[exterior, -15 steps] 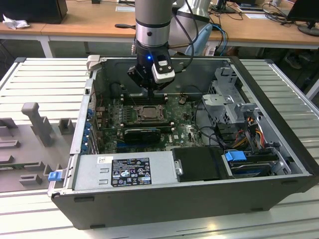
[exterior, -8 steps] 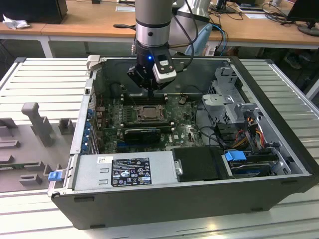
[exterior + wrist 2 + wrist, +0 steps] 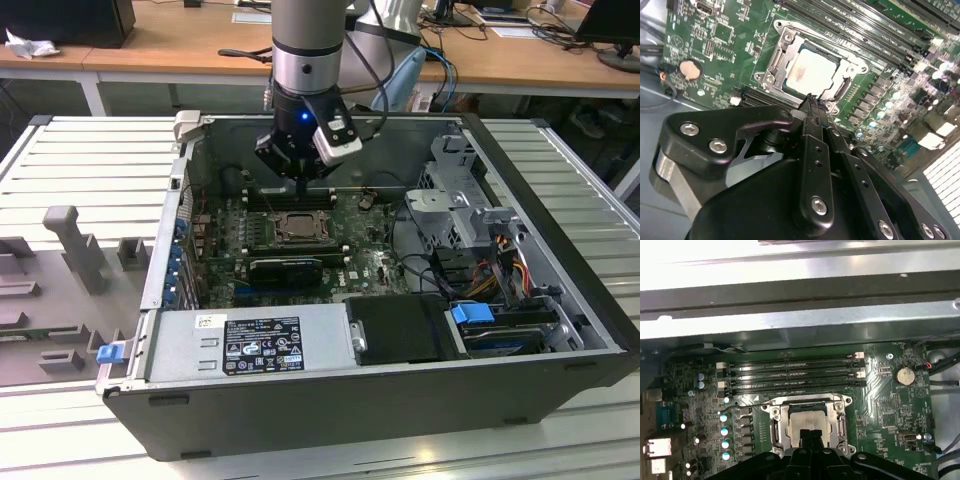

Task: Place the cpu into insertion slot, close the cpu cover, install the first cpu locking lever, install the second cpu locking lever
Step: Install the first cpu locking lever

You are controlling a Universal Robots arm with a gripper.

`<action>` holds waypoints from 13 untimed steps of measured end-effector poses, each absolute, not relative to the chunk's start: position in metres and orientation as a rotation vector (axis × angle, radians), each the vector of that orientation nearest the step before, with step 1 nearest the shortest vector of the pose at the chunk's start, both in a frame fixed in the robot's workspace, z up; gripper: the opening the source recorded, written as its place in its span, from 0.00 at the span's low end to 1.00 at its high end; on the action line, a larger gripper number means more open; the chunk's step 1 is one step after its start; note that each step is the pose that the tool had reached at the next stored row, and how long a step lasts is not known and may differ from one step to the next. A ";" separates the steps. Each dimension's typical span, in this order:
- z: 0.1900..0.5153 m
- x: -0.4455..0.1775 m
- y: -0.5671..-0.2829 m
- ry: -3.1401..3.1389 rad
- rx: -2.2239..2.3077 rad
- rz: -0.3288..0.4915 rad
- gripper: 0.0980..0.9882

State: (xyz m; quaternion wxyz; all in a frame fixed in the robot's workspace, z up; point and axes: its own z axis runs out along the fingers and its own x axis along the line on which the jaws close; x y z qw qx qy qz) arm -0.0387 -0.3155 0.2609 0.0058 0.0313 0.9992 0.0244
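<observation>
Silver-grey and square, one cpu (image 3: 812, 72) sits in the single insertion slot (image 3: 300, 226) on the green motherboard (image 3: 890, 410). One cpu cover (image 3: 776, 427) lies flat around it, and the chip shows through the cut-out centre. The one claw (image 3: 812, 101) is clenched: in both wrist views its two fingers (image 3: 805, 436) meet with nothing between them, tips just over the near edge of the chip. In the exterior view the claw hangs at twelve o'clock from the slot and one labelled power supply box (image 3: 250, 342) lies at six o'clock. In the first wrist view, four long black memory slots (image 3: 790, 372) run beside the socket. One coin battery (image 3: 903, 374) sits apart. The open computer case (image 3: 300, 400) rests on the slatted tabletop (image 3: 80, 150).
</observation>
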 end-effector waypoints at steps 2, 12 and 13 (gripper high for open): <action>0.261 -0.040 -0.316 3.129 0.065 0.077 0.01; 0.261 -0.069 -0.316 3.130 0.036 0.077 0.01; 0.261 -0.072 -0.316 3.130 0.036 0.077 0.01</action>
